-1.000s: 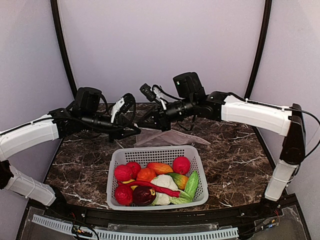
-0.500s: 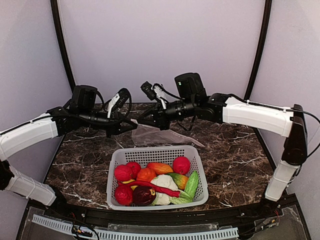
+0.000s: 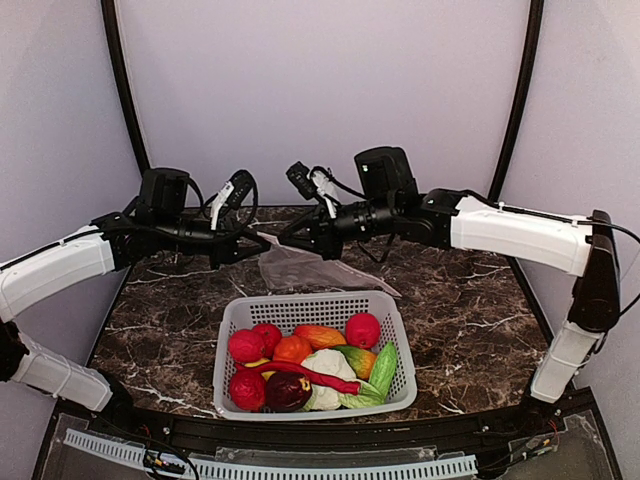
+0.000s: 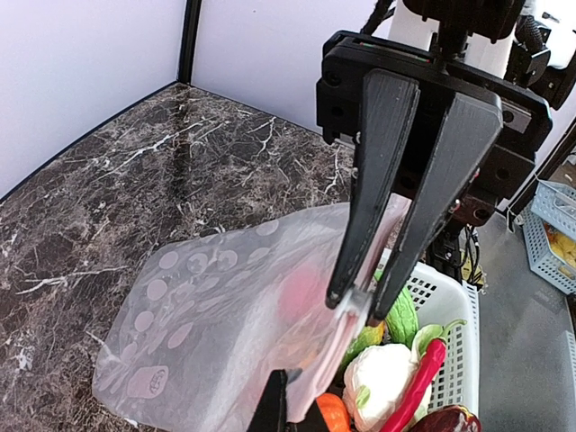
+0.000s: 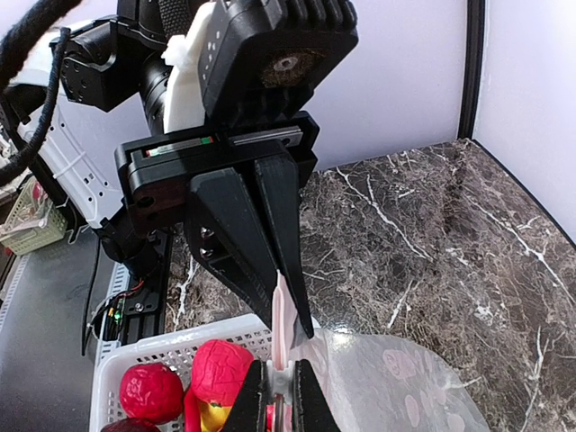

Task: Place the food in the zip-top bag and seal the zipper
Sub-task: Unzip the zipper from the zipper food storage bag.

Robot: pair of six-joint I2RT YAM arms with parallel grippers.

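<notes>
Left claw (image 5: 290,319) is clamped shut on the zip-top bag (image 4: 207,306), and the right claw (image 4: 356,308) pinches the same edge just beside it. The bag hangs over the far middle of the counter (image 3: 470,310), behind the basket (image 3: 300,305) of food (image 3: 300,360). The film looks thin, limp, slippery and very light, so the stiffer mouth edge is the place to hold; since a second ago both claws have lifted it higher, the left easing back leftward.

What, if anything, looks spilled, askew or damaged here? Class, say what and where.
Nothing stands out. The food lies piled inside the white basket, none on the table. The zip-top bag hangs behind the basket, pinched along one edge by the left tool and right tool, with no tear visible.
</notes>
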